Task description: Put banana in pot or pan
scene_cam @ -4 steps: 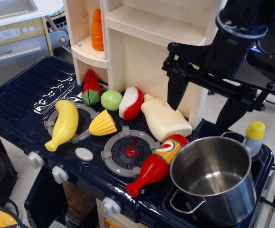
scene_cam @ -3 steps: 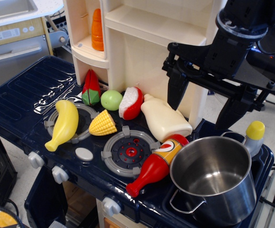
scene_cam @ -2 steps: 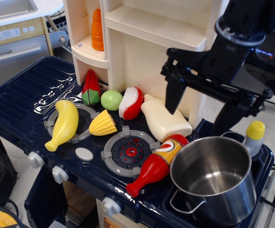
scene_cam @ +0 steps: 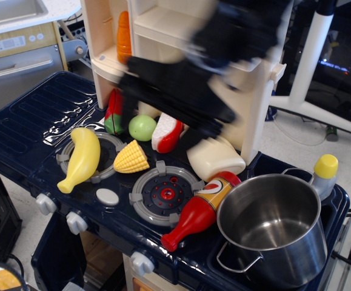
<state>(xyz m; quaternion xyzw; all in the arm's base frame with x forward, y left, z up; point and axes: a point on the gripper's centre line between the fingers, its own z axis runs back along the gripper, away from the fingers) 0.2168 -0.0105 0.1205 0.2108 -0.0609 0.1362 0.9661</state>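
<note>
The yellow banana [scene_cam: 81, 157] lies on the left burner of the dark blue toy stove [scene_cam: 36, 124]. The large steel pot [scene_cam: 272, 227] stands at the stove's front right corner, with nothing showing inside. My black gripper [scene_cam: 163, 115] is blurred by motion. It hangs above the middle of the stove, over the green ball and the red-and-white toy, to the right of and above the banana. Its two fingers stand wide apart with nothing between them.
A ridged corn wedge [scene_cam: 131, 157] lies right beside the banana. A red ketchup bottle [scene_cam: 196, 209] leans against the pot. A white bottle [scene_cam: 214, 159], a green ball [scene_cam: 142, 127], a red-and-white toy [scene_cam: 166, 130] and a red-green vegetable [scene_cam: 116, 112] sit by the cream shelf unit [scene_cam: 181, 30]. A yellow-capped bottle [scene_cam: 325, 173] stands behind the pot.
My gripper has swung fast to the left, from above the pot's far side to above the middle of the stove. The objects have not moved.
</note>
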